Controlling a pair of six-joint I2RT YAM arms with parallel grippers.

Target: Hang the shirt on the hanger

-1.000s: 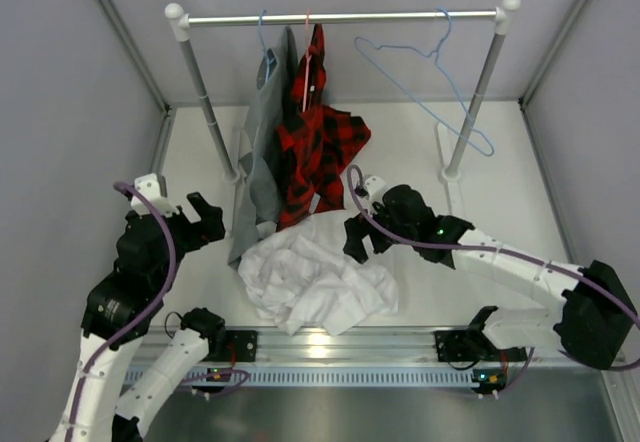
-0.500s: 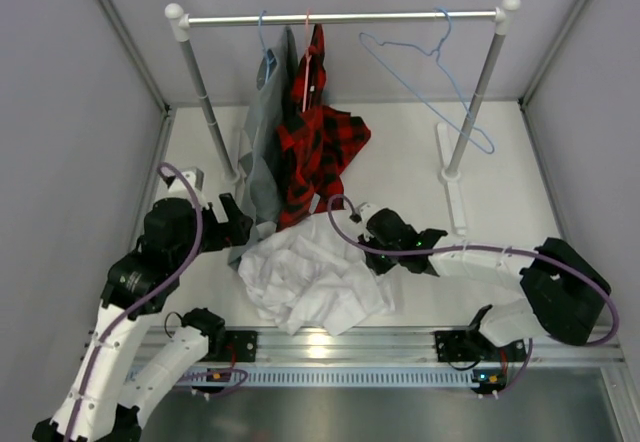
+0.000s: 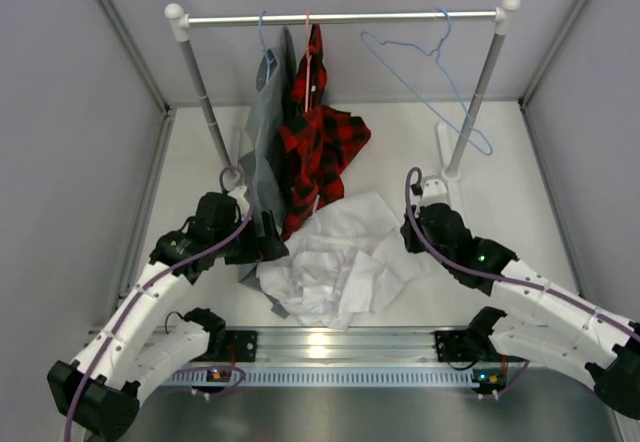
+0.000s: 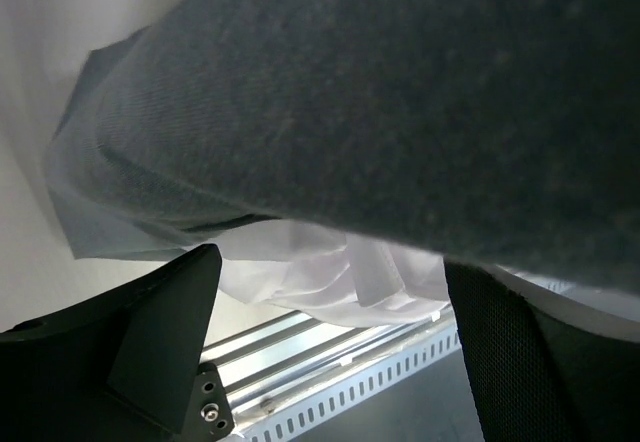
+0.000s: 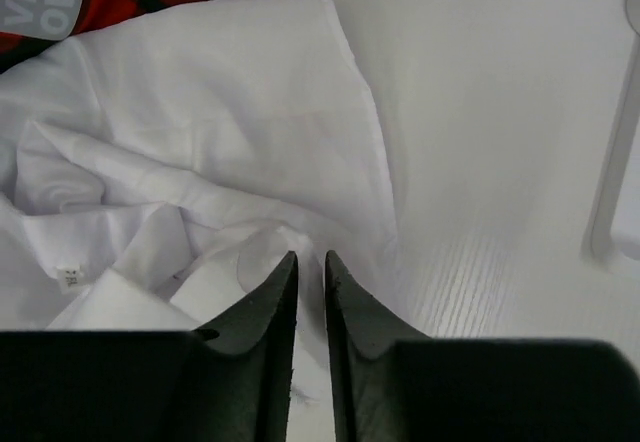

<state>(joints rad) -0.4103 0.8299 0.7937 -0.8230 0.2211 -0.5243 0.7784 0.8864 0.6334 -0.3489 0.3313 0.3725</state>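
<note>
Lying crumpled in the lower middle of the top view, the white shirt (image 3: 335, 262) sits on the table (image 3: 400, 152) below the hanging clothes, none of it on the hanger yet. The blue wire hanger (image 3: 438, 54) hangs bare at the upper right, on the rail (image 3: 340, 18), well apart from the shirt.

The right gripper (image 5: 310, 292) is at the shirt's right edge. Its fingers are almost together, and a thin fold of white cloth seems pinched between them. The left gripper (image 4: 330, 267) is spread wide at the shirt's left edge, holding nothing, with the hem of the grey shirt (image 3: 262, 132) draped over its camera. The red plaid shirt (image 3: 320, 142) hangs just above the pile.

This looks like the pick-up step. Next the left fingers need a firm hold on white cloth only, clear of the grey hem, so the shirt can be lifted and opened.

Against half a second ago, the left arm has swung in from the left side. The right gripper has drawn back rightward, and the shirt is stretched out toward it.
</note>
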